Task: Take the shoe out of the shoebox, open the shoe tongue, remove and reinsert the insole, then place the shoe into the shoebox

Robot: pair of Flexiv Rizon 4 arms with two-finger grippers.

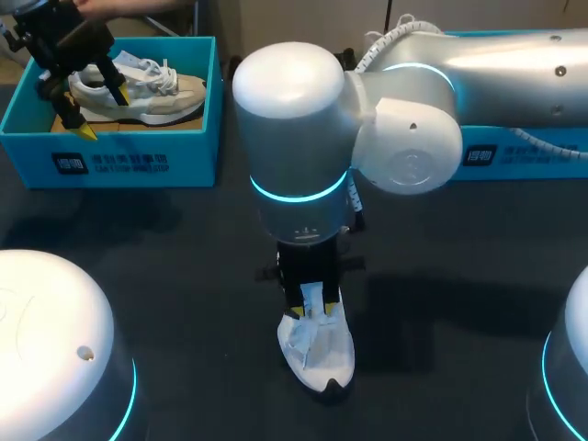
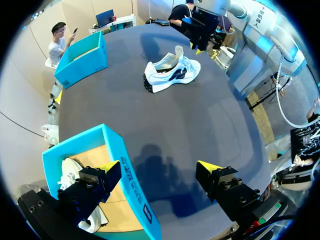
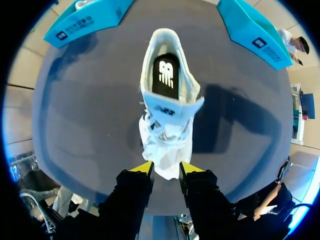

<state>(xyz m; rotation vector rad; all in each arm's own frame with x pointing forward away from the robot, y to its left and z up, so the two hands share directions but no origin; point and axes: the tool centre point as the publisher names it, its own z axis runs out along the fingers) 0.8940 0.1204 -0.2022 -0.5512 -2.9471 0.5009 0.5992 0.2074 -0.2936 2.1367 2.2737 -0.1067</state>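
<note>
A white shoe (image 1: 319, 354) lies on the dark table near the front middle, dark toe tip toward the front edge. In the right wrist view its tongue (image 3: 172, 107) stands up and the black insole (image 3: 165, 75) shows inside. My right gripper (image 1: 311, 310) hangs over the shoe, and its fingers (image 3: 142, 169) are closing but still apart. My left gripper (image 1: 101, 110) is open above the blue shoebox (image 1: 110, 156) at the back left, one finger over the box, the other over the table (image 2: 159, 169).
A second pale shoe (image 1: 138, 87) lies in the back-left shoebox (image 2: 130, 180). Another blue box (image 1: 514, 152) stands at the back right, partly behind my right arm. White arm bases (image 1: 46, 349) fill both front corners.
</note>
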